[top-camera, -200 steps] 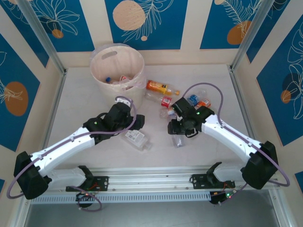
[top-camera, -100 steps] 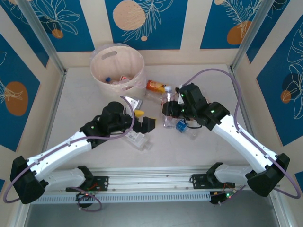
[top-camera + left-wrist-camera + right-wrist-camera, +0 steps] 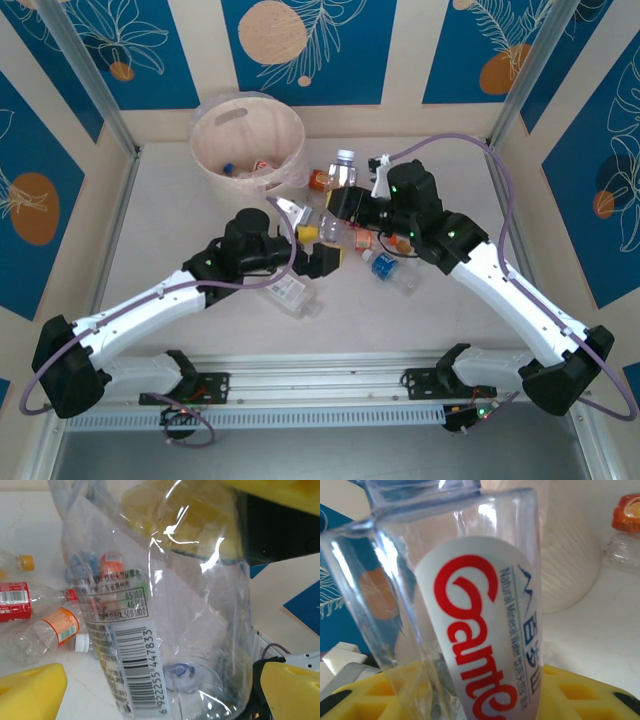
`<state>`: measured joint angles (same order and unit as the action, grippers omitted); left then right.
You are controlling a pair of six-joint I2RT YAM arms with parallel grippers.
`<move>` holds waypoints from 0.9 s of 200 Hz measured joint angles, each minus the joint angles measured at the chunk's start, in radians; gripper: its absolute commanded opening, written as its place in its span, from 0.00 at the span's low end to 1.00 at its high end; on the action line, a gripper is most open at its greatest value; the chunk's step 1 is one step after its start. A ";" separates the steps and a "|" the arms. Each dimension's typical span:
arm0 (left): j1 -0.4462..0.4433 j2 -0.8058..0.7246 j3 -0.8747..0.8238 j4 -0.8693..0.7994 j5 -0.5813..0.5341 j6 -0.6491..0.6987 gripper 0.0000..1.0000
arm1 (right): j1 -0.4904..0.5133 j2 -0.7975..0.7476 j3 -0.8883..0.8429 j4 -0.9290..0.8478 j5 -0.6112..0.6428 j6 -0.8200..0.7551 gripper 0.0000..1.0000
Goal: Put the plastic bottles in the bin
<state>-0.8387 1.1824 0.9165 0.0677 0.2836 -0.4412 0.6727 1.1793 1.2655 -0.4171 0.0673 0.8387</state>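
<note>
Reaching forward-left, your right gripper [image 3: 342,200] clenches one white-labelled clear plastic bottle [image 3: 485,630] near the one round cream bin [image 3: 232,186]; your left gripper [image 3: 310,235] gapes astride one barcoded clear bottle [image 3: 165,630].

cream bin [image 3: 285,130] back-left, few bottles [image 3: 262,166] inside, white-label bottle [image 3: 485,625] upright nr it, loose bottles [image 3: 392,269] lying mid-table

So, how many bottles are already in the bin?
2 show in the bin: a blue-capped bottle at the near left, a red-labelled bottle to its right. The rim may hide more.
</note>
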 measured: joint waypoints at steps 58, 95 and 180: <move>-0.002 0.000 0.012 0.000 -0.070 -0.004 0.82 | 0.043 0.043 0.001 0.035 -0.005 0.007 0.48; -0.002 -0.001 0.014 -0.001 -0.095 -0.001 0.66 | 0.054 0.055 0.001 0.036 -0.004 0.007 0.48; -0.004 -0.021 0.029 -0.024 -0.116 -0.019 0.44 | 0.059 0.055 0.012 0.057 0.005 -0.012 0.50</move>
<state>-0.8425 1.1614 0.9459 0.0441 0.1673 -0.4606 0.7315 1.2346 1.2774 -0.3599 0.0719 0.8265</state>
